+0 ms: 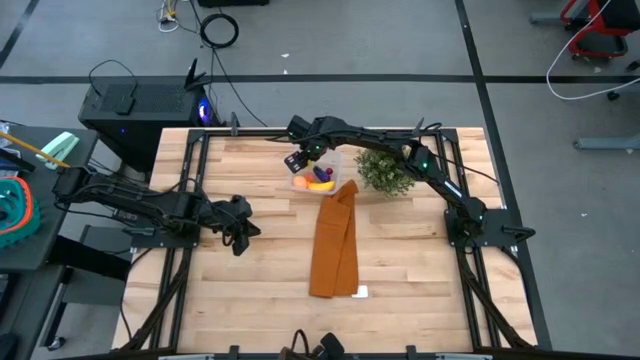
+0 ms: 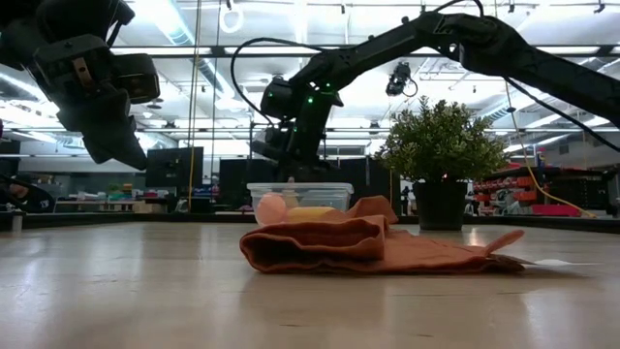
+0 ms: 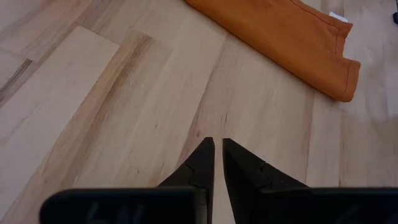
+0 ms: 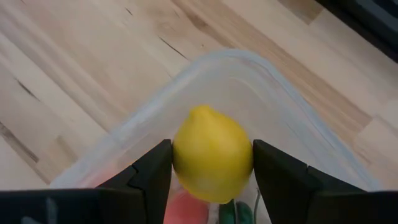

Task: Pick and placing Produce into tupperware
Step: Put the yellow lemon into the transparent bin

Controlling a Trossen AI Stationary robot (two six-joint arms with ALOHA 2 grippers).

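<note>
Right end effector [image 4: 211, 163]: clamped on the yellow lemon [image 4: 212, 160], one dark finger pressed to each side of the fruit.
Lemon vs. box: held over a rounded corner of the clear tupperware [image 4: 249, 74]; the right wrist view looks past the fruit into the box. Whether the lemon touches the box, cannot tell.
Right arm reach: in the high view the arm stretches from its base at the right side of the counter [image 1: 230, 300] across to the far middle, its end effector [image 1: 302, 158] at the box's far-left edge.
Tupperware position: far middle of the counter, just beside the green potted plant [image 1: 384, 172] and touching the far end of the long orange cloth [image 1: 335, 245].
Contents of box: high view shows a red-orange round fruit [image 1: 300, 182], a yellow banana [image 1: 320, 185] and a dark purple piece [image 1: 322, 176] inside. Right wrist view shows a reddish piece and something green under the lemon; too hidden to name.
Low view: box [image 2: 300, 194] sits behind the bunched cloth [image 2: 368, 247], a pale orange fruit and a yellow one showing through its wall.
Left end effector [image 3: 217, 155]: fingers nearly together, nothing between them, above bare counter wood.
Left arm position: left side of the counter, end effector [image 1: 238, 238] well apart from the box; one end of the cloth [image 3: 292, 43] lies ahead of it.
</note>
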